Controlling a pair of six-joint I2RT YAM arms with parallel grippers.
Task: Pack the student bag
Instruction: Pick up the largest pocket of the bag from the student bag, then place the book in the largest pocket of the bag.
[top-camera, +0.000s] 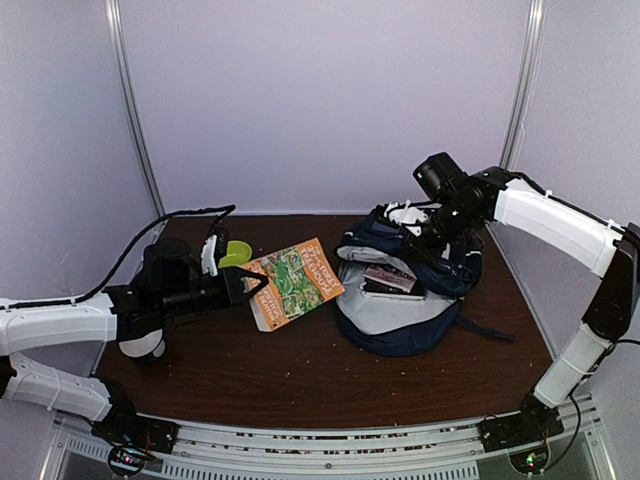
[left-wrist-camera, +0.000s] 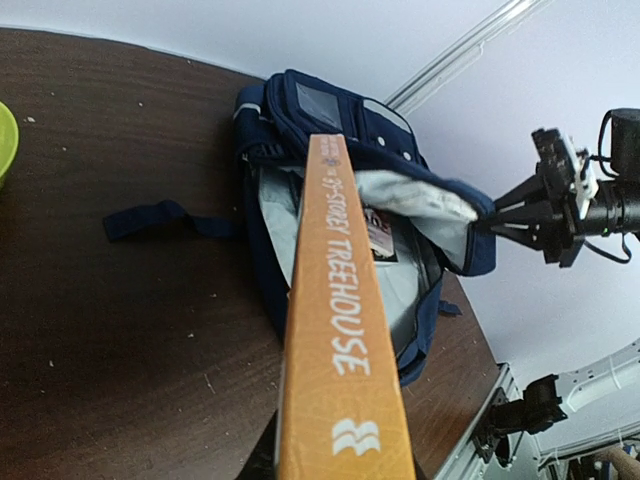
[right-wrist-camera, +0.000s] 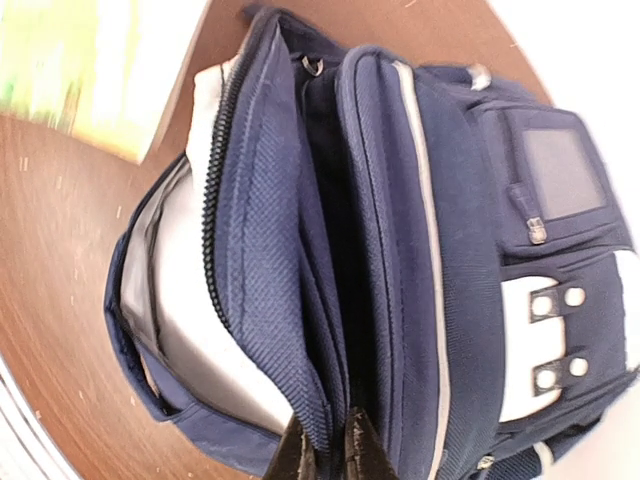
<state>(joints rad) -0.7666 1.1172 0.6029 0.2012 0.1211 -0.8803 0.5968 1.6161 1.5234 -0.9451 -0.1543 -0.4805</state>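
Observation:
The student bag (top-camera: 405, 318), navy with a pale grey lining, lies open at the right of the table. It fills the right wrist view (right-wrist-camera: 400, 200), where its white patches sit at the right edge. My right gripper (right-wrist-camera: 325, 448) is shut on a fold of its navy opening flap and holds that edge up (top-camera: 432, 236). My left gripper (top-camera: 250, 285) is shut on an orange-spined book (top-camera: 295, 283) and holds it above the table, left of the bag. In the left wrist view the spine (left-wrist-camera: 335, 330) points at the bag's mouth (left-wrist-camera: 400, 250) and hides my fingers.
A dark flat item (top-camera: 390, 280) lies inside the bag. A green bowl (top-camera: 235, 253) sits behind the left gripper. A loose bag strap (left-wrist-camera: 160, 220) lies on the brown table (top-camera: 300, 370). White walls close in the back and sides.

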